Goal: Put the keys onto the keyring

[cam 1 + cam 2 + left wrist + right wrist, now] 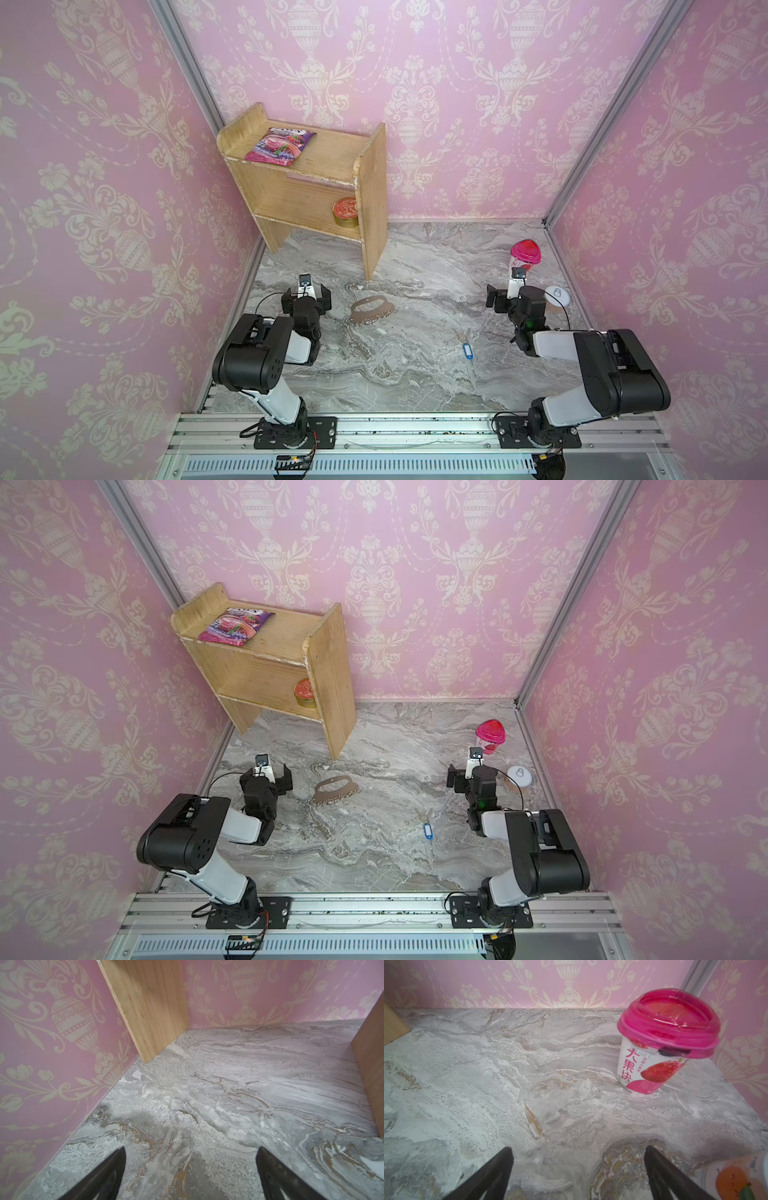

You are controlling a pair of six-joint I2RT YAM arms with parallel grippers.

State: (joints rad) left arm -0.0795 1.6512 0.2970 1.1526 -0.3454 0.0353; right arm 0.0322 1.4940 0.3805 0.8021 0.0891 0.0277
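The keys (467, 346) (427, 831), a small silvery bunch with a blue tag, lie flat on the marble table in both top views, right of centre. The keyring (371, 310) (336, 790), a flat grey-beige plate with a handle slot and a row of small rings, lies left of centre. My left gripper (306, 295) (266, 774) (191, 1150) is open and empty, just left of the keyring. My right gripper (514, 294) (471, 775) (578, 1149) is open and empty, beyond and to the right of the keys. Neither wrist view shows the keys or the keyring.
A wooden shelf (307, 178) stands at the back left, with a snack packet (279, 145) on top and a round tin (345, 212) on its lower board. A pink-lidded cup (525, 254) (664, 1043) and a white-lidded can (557, 296) stand near the right wall.
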